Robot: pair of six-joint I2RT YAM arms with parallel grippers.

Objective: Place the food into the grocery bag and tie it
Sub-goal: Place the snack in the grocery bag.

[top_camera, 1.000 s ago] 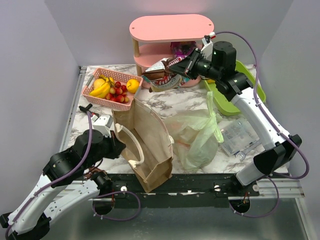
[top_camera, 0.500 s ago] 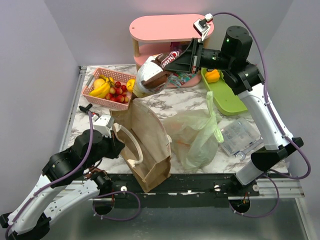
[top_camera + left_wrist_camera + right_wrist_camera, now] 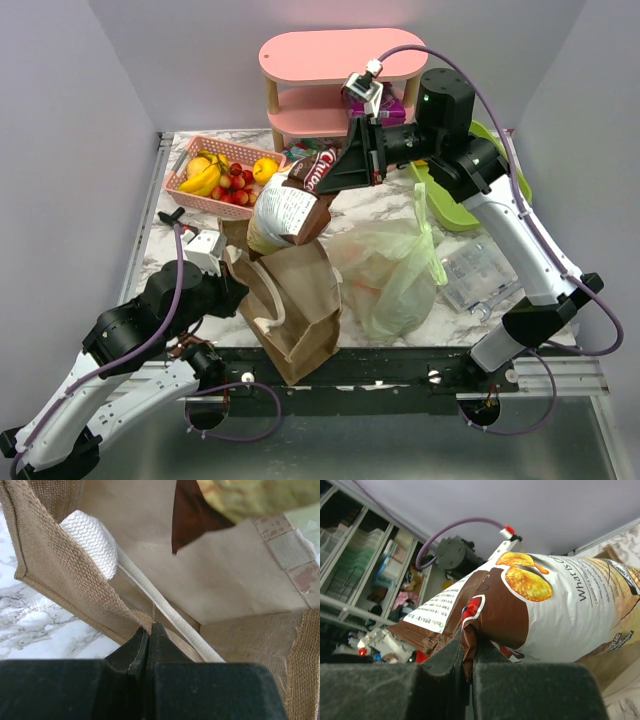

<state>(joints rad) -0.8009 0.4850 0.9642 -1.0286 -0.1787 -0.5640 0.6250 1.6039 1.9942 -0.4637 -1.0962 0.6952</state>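
Two arms reach over a white marbled tabletop [image 3: 375,212]. At the left rear sits a pink plastic lattice basket [image 3: 236,149] of bananas, lemons and small red fruit. Nearer, the left hand [image 3: 228,262] is pinched tight on the left rim of a stiff brown paper-and-jute bag [image 3: 300,320], which stands upright with its mouth open. The left wrist view shows the jaws pressed together on the woven edge, beside a cream cord handle. Above that mouth hangs a white-and-brown snack pack [image 3: 285,210], tilted, its lower end at the rim. The right hand [image 3: 327,180] grips the pack's crimped top seam, jaws narrow around it. Just beside the brown bag, the thin translucent pale-green plastic carrier bag [image 3: 392,268] lies slumped on the tabletop, below the right hand and apart from it. Farther right sits a lime-green plastic tray [image 3: 462,212].
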